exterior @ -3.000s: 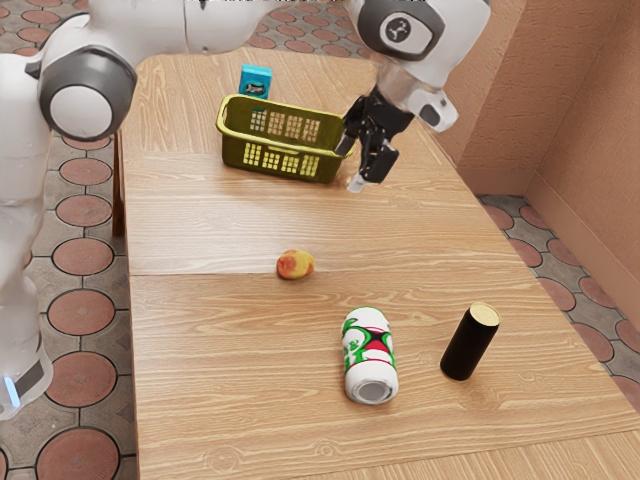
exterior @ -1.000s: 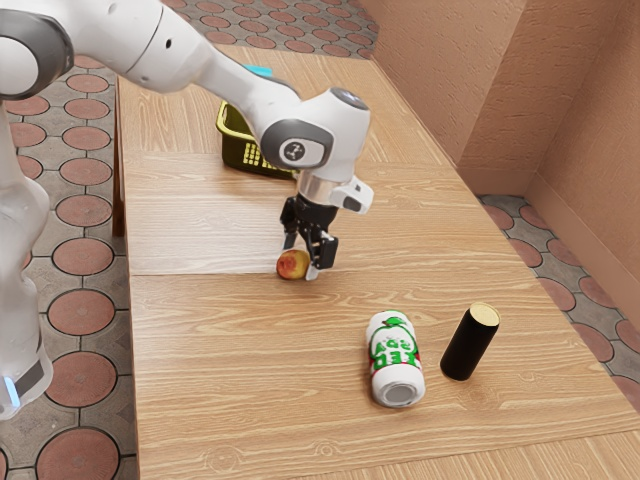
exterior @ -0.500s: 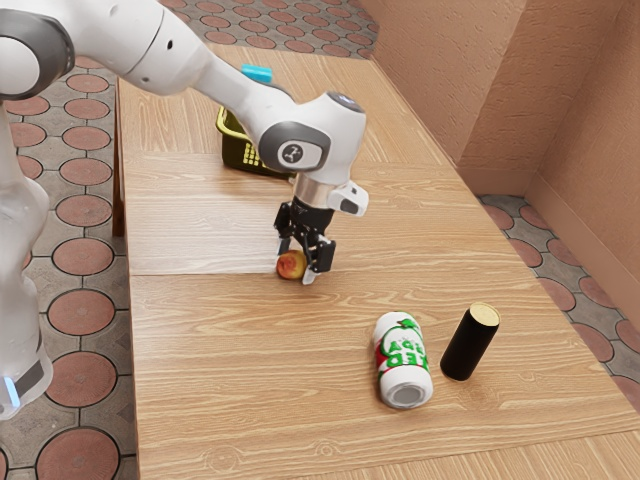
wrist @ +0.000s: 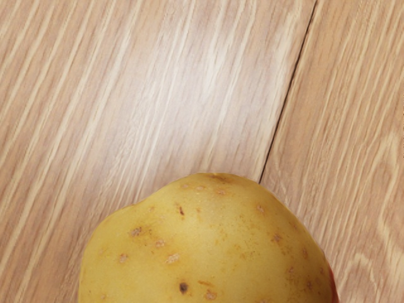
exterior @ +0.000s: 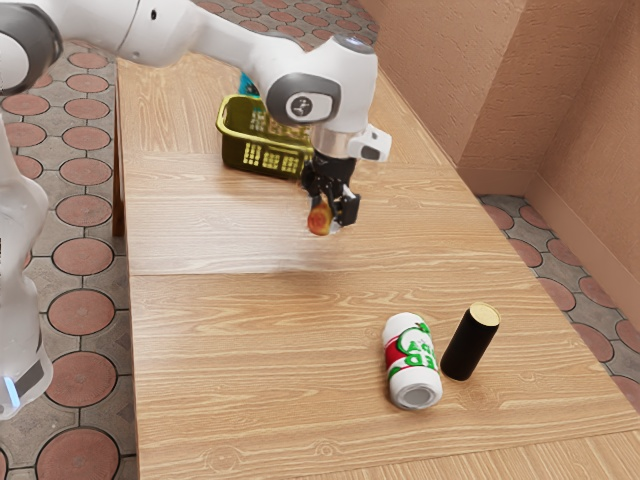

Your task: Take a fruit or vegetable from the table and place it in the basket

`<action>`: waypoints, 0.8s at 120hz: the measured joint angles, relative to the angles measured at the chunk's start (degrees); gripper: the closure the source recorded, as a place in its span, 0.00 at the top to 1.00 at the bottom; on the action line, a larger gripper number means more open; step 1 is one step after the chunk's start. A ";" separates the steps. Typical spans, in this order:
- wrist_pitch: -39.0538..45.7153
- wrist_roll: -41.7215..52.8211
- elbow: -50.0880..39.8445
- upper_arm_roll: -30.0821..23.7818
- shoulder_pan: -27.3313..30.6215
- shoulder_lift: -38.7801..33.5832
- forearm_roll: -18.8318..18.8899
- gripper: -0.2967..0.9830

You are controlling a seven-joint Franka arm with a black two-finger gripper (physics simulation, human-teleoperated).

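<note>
Up near, a can lies beside the black cylinder; beyond, the pincer is closed on the potato, held between its fingertips above the desk! Farther, exterior view's left: the basket.

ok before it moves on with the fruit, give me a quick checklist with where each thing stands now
- Fruit gripped by end effector: ok
- Fruit lifted off table: ok
- Basket upright: ok
- Fruit above basket opening: not ok, it is beside the basket
- Free room inside basket: cannot tell, partly hidden
- Can and black cylinder away from basket: ok
</note>
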 joint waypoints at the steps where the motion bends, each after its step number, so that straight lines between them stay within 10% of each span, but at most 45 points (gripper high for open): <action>1: -0.30 0.11 0.74 0.03 0.49 0.00 0.24 0.51; 46: -7.22 14.33 21.49 0.26 30.79 12.21 3.99 0.50; 96: -8.30 27.46 22.77 0.20 28.68 14.68 2.66 0.50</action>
